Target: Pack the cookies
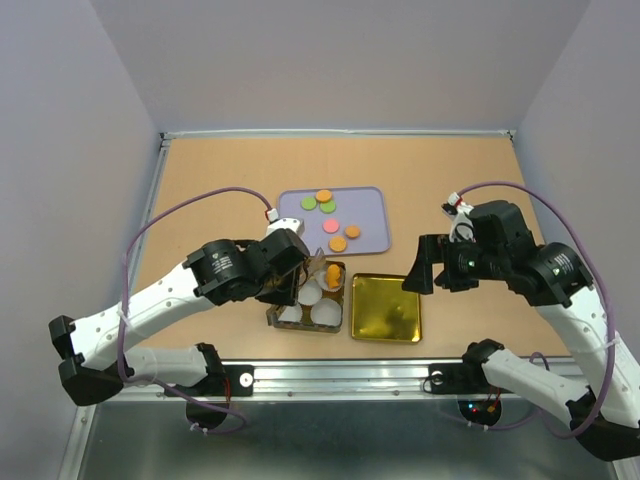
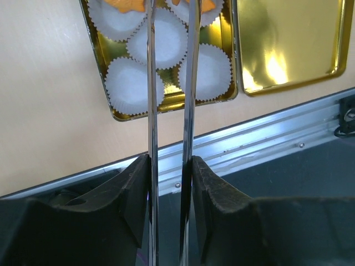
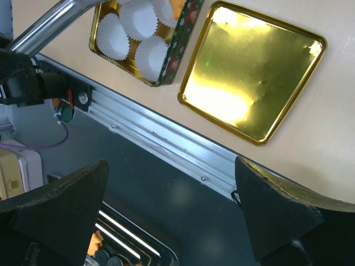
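Note:
Several cookies lie on a purple tray (image 1: 370,215): orange (image 1: 323,195), green (image 1: 309,203) and pink (image 1: 331,226) discs. An open tin (image 1: 276,318) holds white paper cups (image 2: 133,86). My left gripper (image 1: 298,268) is over the tin, shut on metal tongs (image 2: 151,111) whose two blades stay slightly apart; their tips run out of the left wrist view. Orange cookies (image 2: 125,4) lie in the tin's far cups. One orange cookie (image 1: 331,272) is at the tongs' tip; held or lying, I cannot tell. My right gripper (image 1: 418,265) is open and empty, in the air right of the lid.
The tin's gold lid (image 1: 385,307) lies face up right of the tin, also in the right wrist view (image 3: 249,61). A metal rail (image 1: 340,375) runs along the table's near edge. Walls close in on the left, back and right.

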You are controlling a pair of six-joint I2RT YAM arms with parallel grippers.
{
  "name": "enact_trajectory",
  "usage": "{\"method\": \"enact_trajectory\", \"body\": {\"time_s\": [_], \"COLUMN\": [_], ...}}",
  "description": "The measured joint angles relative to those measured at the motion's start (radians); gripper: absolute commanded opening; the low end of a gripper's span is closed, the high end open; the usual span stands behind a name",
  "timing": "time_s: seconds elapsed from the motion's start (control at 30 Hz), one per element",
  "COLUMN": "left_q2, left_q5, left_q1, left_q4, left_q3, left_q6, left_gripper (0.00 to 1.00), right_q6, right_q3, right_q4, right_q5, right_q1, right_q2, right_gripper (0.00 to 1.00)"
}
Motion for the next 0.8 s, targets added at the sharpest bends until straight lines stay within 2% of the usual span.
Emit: {"method": "enact_trajectory", "body": {"time_s": [0.47, 0.8], "left_q2": [-0.109, -0.143], "left_q5": [0.024, 0.026], "left_q1": [-0.033, -0.033], "left_q4": [-0.011, -0.008], "left_q3": [-0.163, -0.203], "left_q6": [-0.043, -0.05], "left_gripper": [0.0, 0.0], "right_q6": [0.001, 0.001], "right_q3": [-0.018, -0.018], "right_q4": [-0.063, -0.07], "right_q5": [-0.002, -0.001], "right_q1": [0.005, 0.005], "right_q2": [-0.078, -0.07], "right_gripper": [1.0, 1.0]}}
